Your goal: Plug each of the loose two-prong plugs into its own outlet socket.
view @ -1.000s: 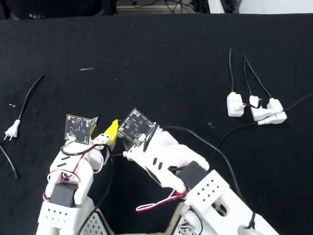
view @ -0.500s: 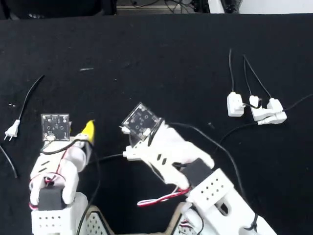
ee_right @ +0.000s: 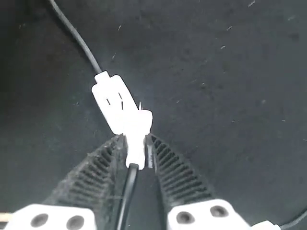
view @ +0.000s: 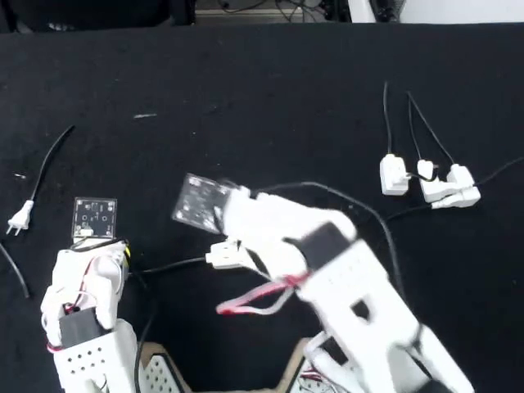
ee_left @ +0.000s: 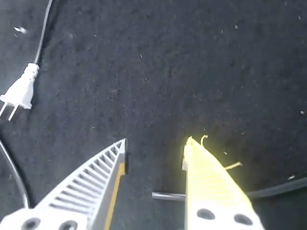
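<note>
The black counter [view: 262,98] carries a loose plug [view: 20,218] at its 9 o'clock side, lying flat, with its thin cord [view: 49,160] running off toward 1 o'clock. At the 3 o'clock side lie the white sockets [view: 394,174], each with a dark cord. One stands alone, and the others are bunched touching one another just at its 3 o'clock. The left arm [view: 86,295] sits at 7 o'clock, with the loose plug near it toward 10 o'clock. In its wrist view the left gripper [ee_left: 156,143] hangs over bare cloth with its jaws about half open and nothing between them. The plug [ee_left: 21,91] lies well apart from its white finger. A black cable [ee_left: 168,195] crosses the counter under the jaws, and from above it runs between the two arms [view: 164,266]. The right arm [view: 327,262] stretches from 5 o'clock toward the middle of the counter. The right gripper [ee_right: 134,140] is clamped on a white plug [ee_right: 117,103]. A separate white socket beyond it bears short slots, and each piece has its own cord. The held plug hangs well above the counter.
</note>
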